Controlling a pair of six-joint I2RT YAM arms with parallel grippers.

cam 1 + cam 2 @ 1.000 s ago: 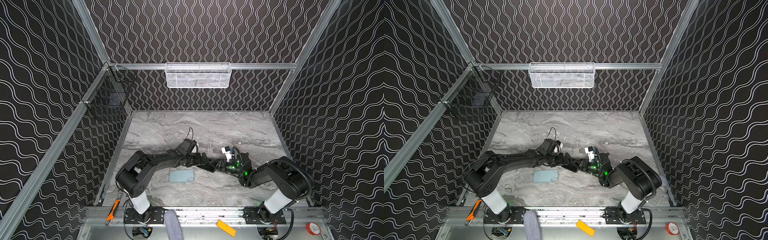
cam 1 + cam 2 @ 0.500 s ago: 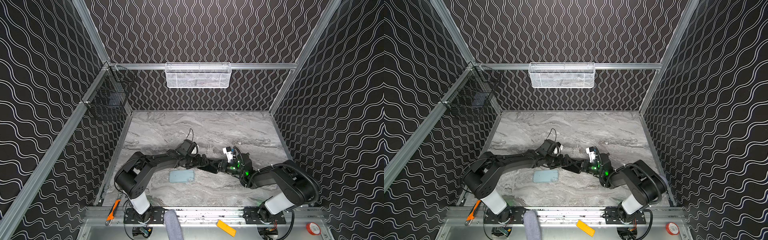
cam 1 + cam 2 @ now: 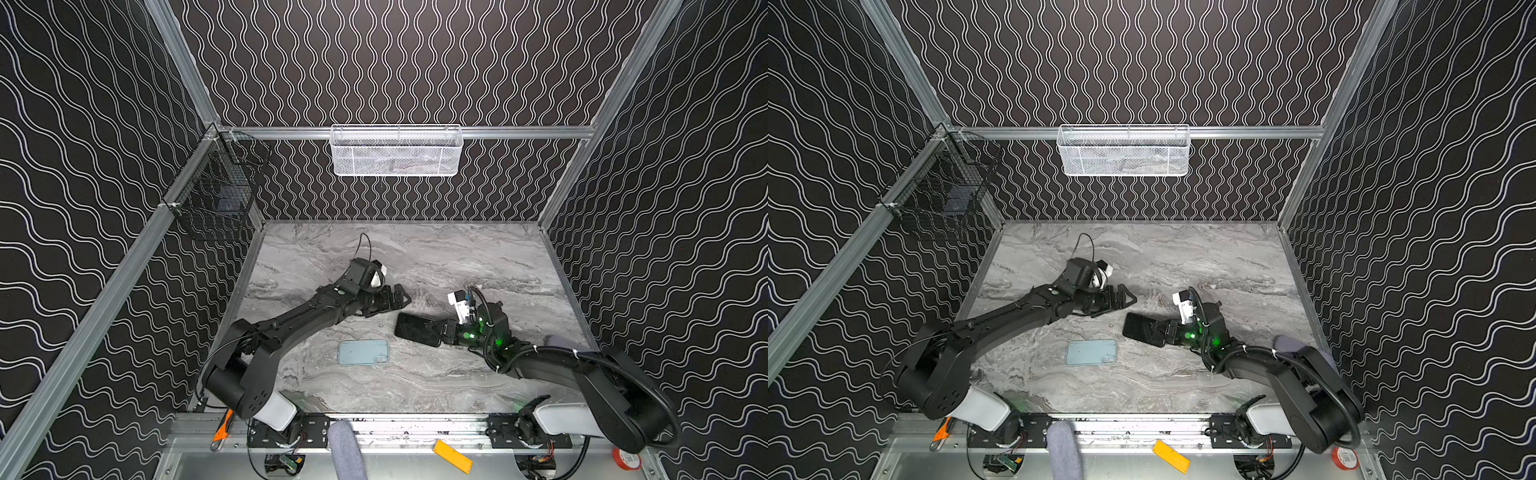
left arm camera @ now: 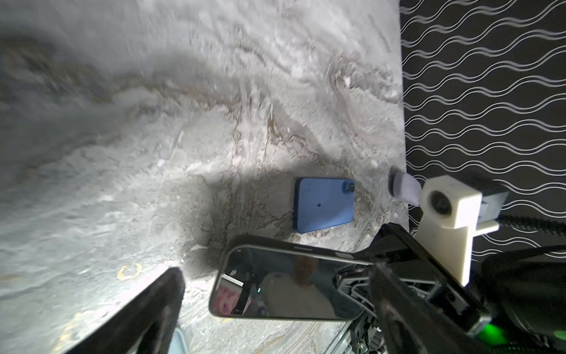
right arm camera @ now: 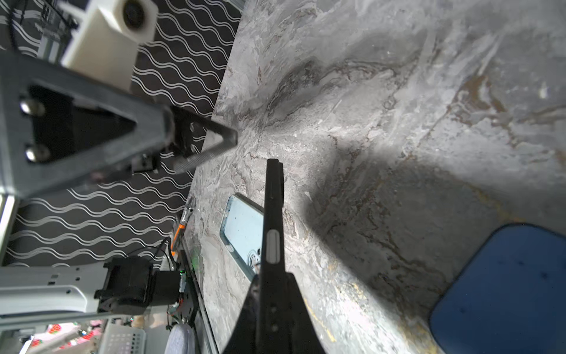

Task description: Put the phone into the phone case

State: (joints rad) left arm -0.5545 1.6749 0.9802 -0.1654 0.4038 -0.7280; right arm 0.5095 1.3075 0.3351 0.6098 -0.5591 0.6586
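My right gripper (image 3: 441, 334) (image 3: 1166, 332) is shut on one short end of the phone (image 3: 417, 330) (image 3: 1142, 328), a black slab with a dark screen, held just above the marble table. In the right wrist view the phone (image 5: 273, 214) stands edge-on between the right gripper's (image 5: 272, 277) jaws. The phone case (image 3: 363, 352) (image 3: 1091, 352) (image 5: 242, 233) is pale blue and lies flat, empty side up, in front of and left of the phone. My left gripper (image 3: 397, 300) (image 3: 1124, 299) (image 4: 275, 309) hangs open behind the phone, not touching it.
A darker blue flat slab (image 4: 324, 205) (image 5: 505, 291) lies on the table under my right arm, beside a lilac-grey soft lump (image 3: 559, 341). A white mesh basket (image 3: 395, 151) hangs on the back wall, a black wire basket (image 3: 216, 199) on the left wall.
My right jaws have closed on the phone's end. The open left gripper has drawn back from the phone toward the rear. The right arm's elbow has dropped lower.
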